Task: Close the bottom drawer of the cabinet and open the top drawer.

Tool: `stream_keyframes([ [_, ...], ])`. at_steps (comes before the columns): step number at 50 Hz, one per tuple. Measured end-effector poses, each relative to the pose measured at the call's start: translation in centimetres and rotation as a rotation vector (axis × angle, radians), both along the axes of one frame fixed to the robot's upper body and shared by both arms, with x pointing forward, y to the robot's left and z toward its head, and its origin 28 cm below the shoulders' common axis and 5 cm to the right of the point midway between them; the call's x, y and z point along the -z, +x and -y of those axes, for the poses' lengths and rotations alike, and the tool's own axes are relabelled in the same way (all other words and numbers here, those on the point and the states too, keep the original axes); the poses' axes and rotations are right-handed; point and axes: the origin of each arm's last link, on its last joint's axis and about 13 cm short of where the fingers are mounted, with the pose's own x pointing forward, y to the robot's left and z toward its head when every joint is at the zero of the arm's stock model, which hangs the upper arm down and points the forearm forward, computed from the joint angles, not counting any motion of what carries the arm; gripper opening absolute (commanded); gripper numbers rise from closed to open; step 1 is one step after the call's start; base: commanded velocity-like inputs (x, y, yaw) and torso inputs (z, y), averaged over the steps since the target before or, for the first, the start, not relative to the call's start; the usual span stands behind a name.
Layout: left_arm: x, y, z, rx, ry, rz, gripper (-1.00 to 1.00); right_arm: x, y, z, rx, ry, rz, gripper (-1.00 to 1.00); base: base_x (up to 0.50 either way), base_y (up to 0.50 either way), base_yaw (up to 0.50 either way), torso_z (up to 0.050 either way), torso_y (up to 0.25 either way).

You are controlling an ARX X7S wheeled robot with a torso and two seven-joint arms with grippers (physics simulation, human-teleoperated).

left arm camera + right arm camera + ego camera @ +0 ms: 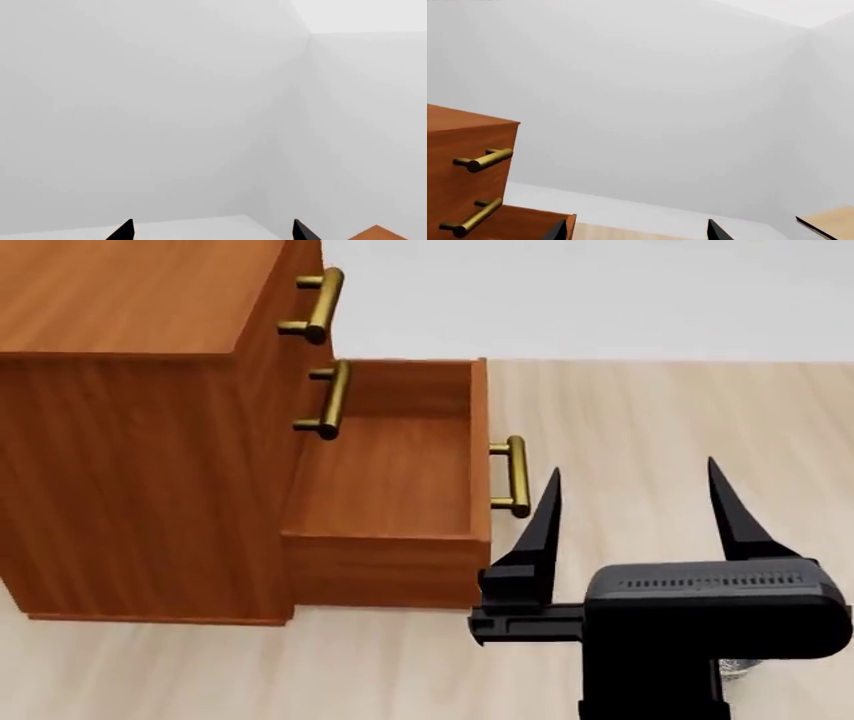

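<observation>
So in the head view the cabinet [134, 440] sits off at about 10 o'clock from the right pincer [631, 502], and the bottom drawer [387, 490] is pulled way out, its brass handle [510, 476] just beside the pincer's nearer fingertip at roughly 9 o'clock, not touching as far as I can see. That pincer is spread wide, nothing between its two black fingers. The drawer's long axis runs straight out of the cabinet face toward 3 o'clock, and its handle bar runs 12 to 6. The top drawer [296, 290] is pushed in flush, up at 11 o'clock from the pincer, with the middle drawer [300, 390] shut right under it, handles facing the same way. The right wrist view catches those two upper handles and a corner of the open drawer. The left pincer [212, 231] only shows two fingertips, well apart, facing a blank wall.
</observation>
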Motion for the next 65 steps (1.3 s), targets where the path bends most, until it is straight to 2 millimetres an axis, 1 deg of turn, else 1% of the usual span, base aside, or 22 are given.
stream_keyframes([
  [28,0.0,-0.06,0.07,0.004,0.008,0.003,1.0,0.21,0.0,0.1,-0.003,0.011,-0.005,1.0,0.19,0.1,0.0,0.0,0.001],
  [39,0.43,-0.05,0.05,0.005,0.008,0.004,1.0,0.11,-0.03,0.13,-0.003,0.012,-0.001,1.0,0.2,0.05,0.0,0.0,0.0],
  [65,0.0,-0.21,0.0,-0.007,0.001,0.014,1.0,-0.08,0.29,0.25,0.003,0.011,0.004,1.0,0.21,0.04,0.0,0.0,0.0],
])
